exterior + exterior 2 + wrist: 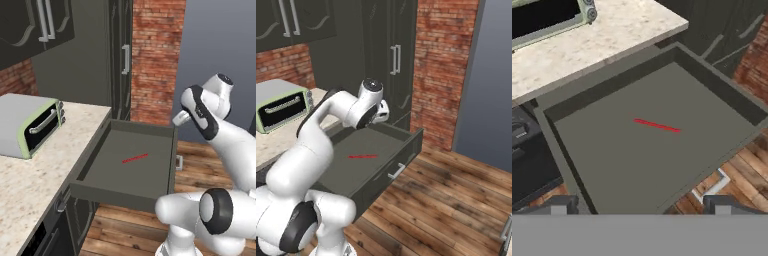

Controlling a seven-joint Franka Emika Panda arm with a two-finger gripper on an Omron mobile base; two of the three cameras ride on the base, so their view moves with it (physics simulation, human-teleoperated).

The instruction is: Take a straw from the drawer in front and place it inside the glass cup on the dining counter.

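The drawer (120, 192) stands pulled out from under the brick-backed counter, with its silver bar handle (396, 171) on the front. The straw (135, 158), a thin red stick, lies flat near the middle of the drawer floor (637, 165); it also shows as the red straw (362, 156) and straw (657, 125). My gripper (641, 206) hangs above the drawer, looking down into it, open with nothing between its fingertips and well apart from the straw. The glass cup and the dining counter are out of view.
A green-trimmed toaster oven (30, 125) sits on the speckled counter (30, 180) left of the drawer. Tall dark cabinet doors (393, 60) and a brick wall (155, 60) stand behind. Wooden floor (456, 200) spreads to the right.
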